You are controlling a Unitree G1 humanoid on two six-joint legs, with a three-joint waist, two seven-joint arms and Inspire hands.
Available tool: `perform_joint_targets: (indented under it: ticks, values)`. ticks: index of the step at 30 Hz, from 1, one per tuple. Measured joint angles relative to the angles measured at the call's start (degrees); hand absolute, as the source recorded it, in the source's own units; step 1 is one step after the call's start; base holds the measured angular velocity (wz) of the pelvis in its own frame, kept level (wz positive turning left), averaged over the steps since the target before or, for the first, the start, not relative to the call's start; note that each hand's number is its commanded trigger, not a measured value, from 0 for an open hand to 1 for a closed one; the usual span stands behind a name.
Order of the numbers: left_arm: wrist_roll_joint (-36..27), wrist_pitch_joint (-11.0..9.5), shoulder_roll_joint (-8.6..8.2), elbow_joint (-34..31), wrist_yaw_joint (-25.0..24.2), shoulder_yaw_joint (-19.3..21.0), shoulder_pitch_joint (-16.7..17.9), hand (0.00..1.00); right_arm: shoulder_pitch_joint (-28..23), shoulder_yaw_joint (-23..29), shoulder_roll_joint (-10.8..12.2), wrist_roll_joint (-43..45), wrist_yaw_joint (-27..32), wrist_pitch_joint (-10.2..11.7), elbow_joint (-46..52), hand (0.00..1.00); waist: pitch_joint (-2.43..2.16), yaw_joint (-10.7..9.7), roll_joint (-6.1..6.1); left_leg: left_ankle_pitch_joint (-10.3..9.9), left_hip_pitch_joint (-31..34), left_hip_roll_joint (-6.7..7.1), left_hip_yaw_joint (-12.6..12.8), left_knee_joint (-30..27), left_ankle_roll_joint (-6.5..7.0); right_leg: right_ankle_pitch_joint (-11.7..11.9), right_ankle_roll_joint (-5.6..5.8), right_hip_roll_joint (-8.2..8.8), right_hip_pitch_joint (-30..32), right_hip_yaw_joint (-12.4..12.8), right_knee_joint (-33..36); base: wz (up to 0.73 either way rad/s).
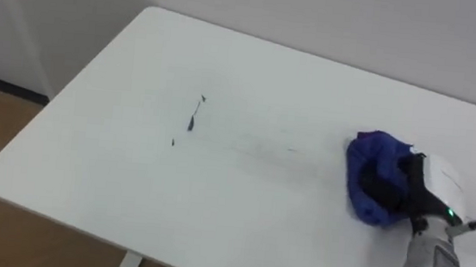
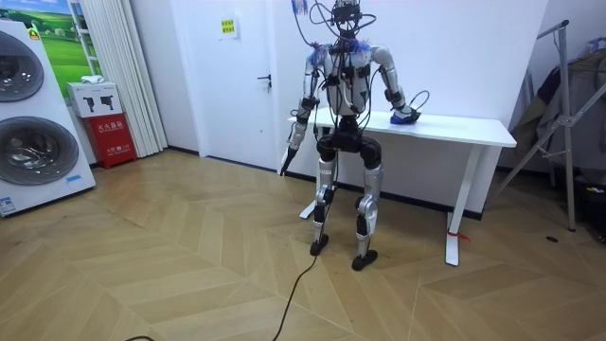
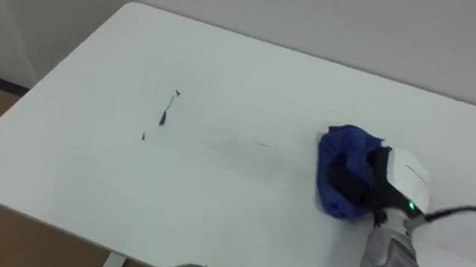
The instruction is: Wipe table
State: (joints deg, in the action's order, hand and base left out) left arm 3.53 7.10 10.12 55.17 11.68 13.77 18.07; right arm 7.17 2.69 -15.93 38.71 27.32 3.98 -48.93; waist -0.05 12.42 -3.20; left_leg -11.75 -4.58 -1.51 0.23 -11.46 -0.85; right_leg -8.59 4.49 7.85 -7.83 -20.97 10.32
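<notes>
A white table stands against the wall and I stand at its front edge. Crumpled on its right part lies a blue cloth, with my right hand on it and the dark fingers curled into the folds. A few dark marks and a faint grey smear sit on the tabletop to the left of the cloth. In the room view my left hand hangs at my side below the table edge, fingers relaxed and holding nothing.
The table's left corner and front edge drop to a wooden floor. In the room view, washing machines and a red box stand at the left, a door behind, and a rack at the right.
</notes>
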Motion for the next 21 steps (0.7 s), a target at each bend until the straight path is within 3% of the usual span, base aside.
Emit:
perform_joint_targets:
  ticks: [2, 5, 7, 9, 10, 12, 16, 19, 21]
  values:
    - [-0.14, 0.0, -0.01, -0.18, -0.09, 0.0, -0.34, 0.0, 0.57, -0.09, 0.03, -0.52, -0.41, -0.44, -0.13, 1.0, -0.02, 0.52, 0.09, 0.0, -0.02, 0.0, -0.1, -0.04, 0.0, 0.01, 0.01, 0.01, 0.0, -0.03, 0.27, 0.0]
    - [-0.06, 0.01, -0.4, -0.16, -0.05, -0.28, -0.94, 0.0, 3.23, -2.64, 0.21, -0.31, -2.04, -3.82, 0.3, 1.0, -0.11, 1.38, 0.29, 0.03, 0.19, -0.15, 0.75, -0.13, -0.05, 0.02, 0.0, -0.05, 0.94, 0.33, 0.48, -0.22]
    - [-0.1, 0.03, -0.62, 0.04, -0.06, -1.13, -2.23, 0.0, 7.72, -7.29, 0.48, -0.22, -4.84, -9.19, 0.47, 1.0, -0.13, 2.77, 0.35, 0.23, 0.36, -0.95, 2.44, -0.09, -0.37, 0.6, -0.55, -0.64, 2.08, 1.83, 0.95, -0.42]
    - [-0.09, 0.07, -0.7, 0.4, -0.07, -1.9, -3.23, 0.0, 11.09, -12.01, 1.06, 1.85, -8.45, -12.32, 2.05, 1.0, -0.11, 4.2, 0.32, 0.41, 0.44, -1.43, 3.3, -0.01, -0.68, 0.86, -0.96, -1.04, 2.97, 2.21, 1.46, -0.33]
    - [0.11, 0.08, -0.71, 0.36, -0.47, -2.22, -3.83, 0.0, 13.35, -14.5, 1.62, 4.02, -10.38, -12.87, 3.09, 1.0, -0.09, 5.11, 0.31, 0.54, 0.41, -1.7, 3.77, 0.15, -0.86, 1.02, -1.21, -1.35, 3.31, 2.59, 1.48, -0.25]
    - [1.08, 0.24, -0.63, -0.21, -1.35, -2.23, -4.59, 0.0, 16.69, -18.32, 3.34, 4.72, -12.7, -12.84, 4.19, 1.0, 0.1, 7.28, -0.02, 0.72, 0.55, -2.14, 4.52, 0.5, -1.15, 1.25, -1.59, -1.84, 4.13, 3.54, 1.33, -0.18]
    - [0.25, 1.48, -0.61, -0.52, -1.38, -2.23, -3.77, 0.0, 19.16, -20.13, 5.69, 6.23, -14.41, -12.09, 5.34, 1.0, 0.23, 9.82, -0.82, 1.01, 1.05, -2.03, 3.06, 0.61, -1.15, 1.29, -1.56, -1.75, 4.19, 1.9, 1.02, 0.16]
    - [-0.61, 1.77, -0.44, -1.28, -1.2, -2.18, -1.03, 0.0, 14.81, -18.37, 4.44, 5.75, -12.88, -9.79, 2.58, 1.0, 0.3, 8.81, -0.75, 1.04, 0.81, -1.49, 0.48, 0.62, -1.01, 1.36, -1.46, -1.37, 2.66, -0.37, 0.16, 0.52]
    - [-0.29, 1.76, -0.43, -0.47, -1.24, -1.39, 0.16, 0.0, 10.56, -14.33, 4.49, 4.5, -8.82, -5.53, 2.65, 1.0, 0.38, 6.36, -0.53, 1.19, 0.79, -0.87, -0.93, 0.61, -0.76, 1.15, -1.13, -0.85, 1.67, -0.86, -0.02, 0.5]
